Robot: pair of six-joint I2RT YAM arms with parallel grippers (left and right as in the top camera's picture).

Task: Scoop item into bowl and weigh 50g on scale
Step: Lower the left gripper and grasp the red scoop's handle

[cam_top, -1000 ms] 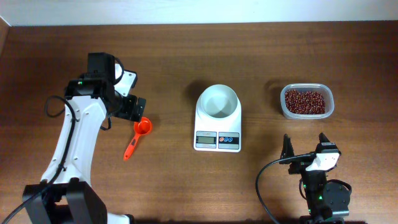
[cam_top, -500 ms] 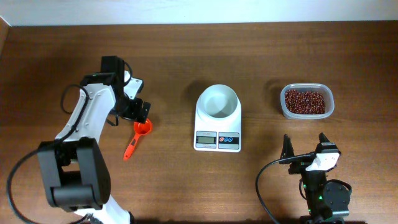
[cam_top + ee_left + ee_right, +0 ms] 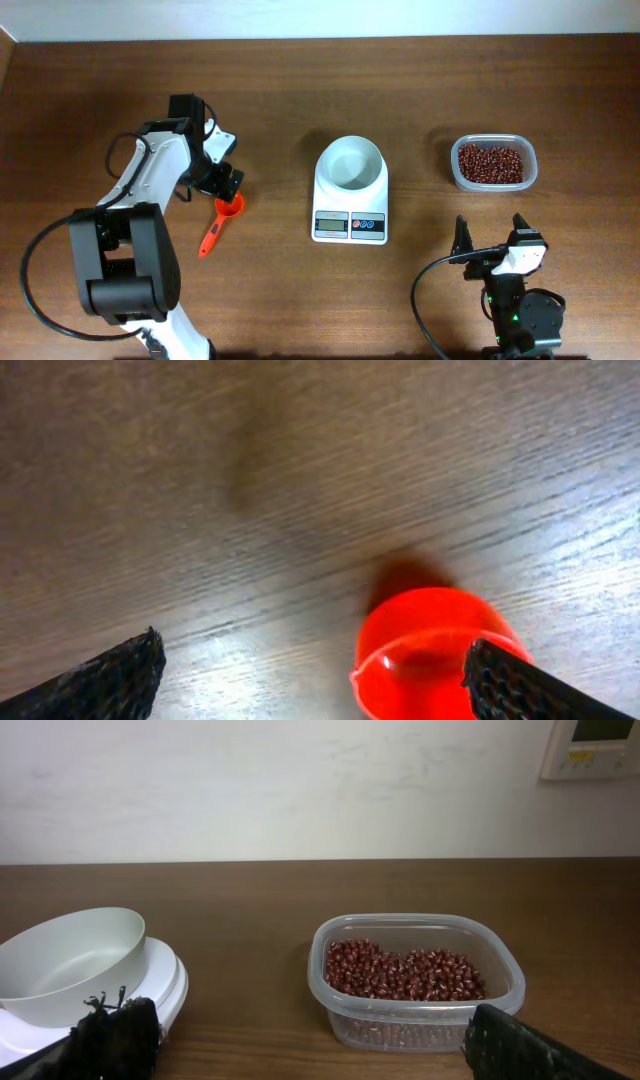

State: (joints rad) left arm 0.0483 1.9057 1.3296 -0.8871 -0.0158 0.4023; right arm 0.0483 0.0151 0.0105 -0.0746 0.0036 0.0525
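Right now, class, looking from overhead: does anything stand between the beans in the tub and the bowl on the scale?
Nothing visible does. Only bare table lies between the beans in their tub and the bowl on the scale. The orange scoop lies on the other side of the scale.

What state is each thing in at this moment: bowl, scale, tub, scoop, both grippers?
Bowl: empty, sitting on the scale.
Scale: carries the bowl; display unreadable.
Tub: lidless, holding beans.
Scoop: empty, lying on the table, not gripped.
Left gripper: open, over the scoop's cup.
Right gripper: open, holding nothing.
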